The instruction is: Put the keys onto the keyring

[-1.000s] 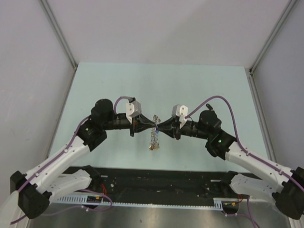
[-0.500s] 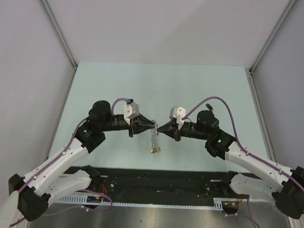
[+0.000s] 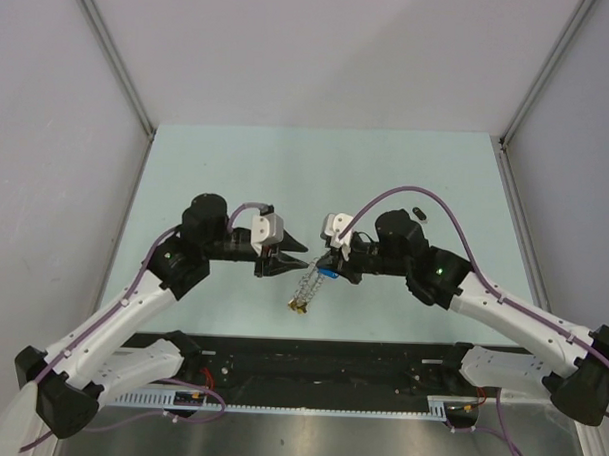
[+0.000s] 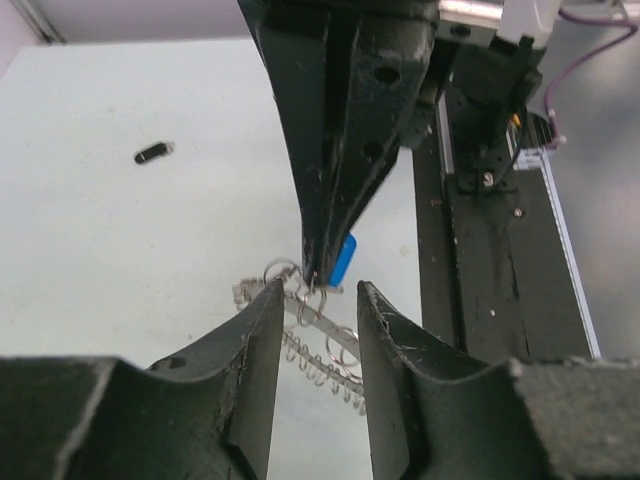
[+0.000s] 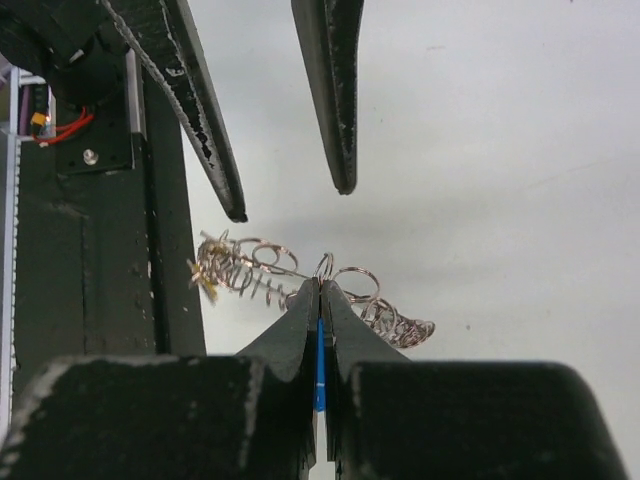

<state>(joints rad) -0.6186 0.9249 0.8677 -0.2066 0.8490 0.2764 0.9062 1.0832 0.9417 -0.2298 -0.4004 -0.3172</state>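
My right gripper (image 3: pixel 324 268) is shut on the blue key (image 5: pixel 319 372), gripping its head edge-on between the fingertips. The keyring (image 5: pixel 262 270), a silvery coil of wire loops, hangs from that key (image 3: pixel 329 273) and slants down to the left above the table. A yellow key (image 3: pixel 296 307) dangles at the ring's low end. My left gripper (image 4: pixel 315 300) faces the right one tip to tip. Its fingers (image 5: pixel 218 170) stand open on either side of the ring's upper end without touching it. A black key (image 3: pixel 418 210) lies on the table behind the right arm.
The pale green table (image 3: pixel 237 166) is walled on three sides by grey panels. A black rail with cable track (image 3: pixel 320 364) runs along the near edge beneath the hanging ring. In the left wrist view the black key (image 4: pixel 152 153) lies far off to the left.
My left gripper has opened and let go of the keyring. The right gripper has turned with the blue key, and the ring now hangs slanted from it.
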